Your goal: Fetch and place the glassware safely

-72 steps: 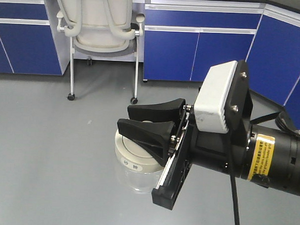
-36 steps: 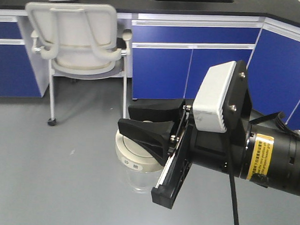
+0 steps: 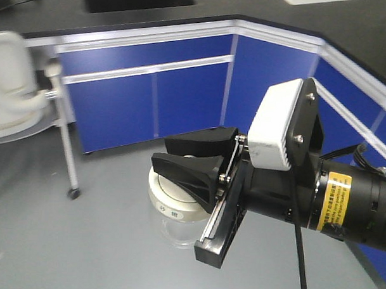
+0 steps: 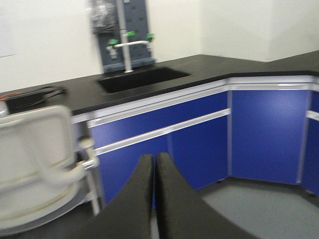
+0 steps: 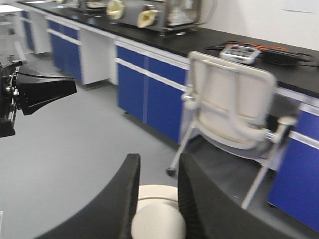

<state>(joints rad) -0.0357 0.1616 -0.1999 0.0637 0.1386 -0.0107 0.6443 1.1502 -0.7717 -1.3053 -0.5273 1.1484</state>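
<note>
Glass jar [image 3: 175,227]: hangs off the grey floor [image 3: 63,241], under the right gripper.
Right gripper [image 3: 162,152]: fingers clamped on the cream lid [image 3: 169,204].
Left gripper [image 4: 155,164]: fingers pressed together, holding nothing.

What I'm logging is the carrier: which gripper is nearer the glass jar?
Right. The right gripper grips the glass jar by its lid; the left gripper is shut, empty, apart from it.

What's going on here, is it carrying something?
The right gripper is shut on the glass jar, gripping it at the cream lid and holding it in the air over the grey floor. The left gripper is shut and empty. Blue cabinets and a white chair are nearby. The jar is not yet set down.
</note>
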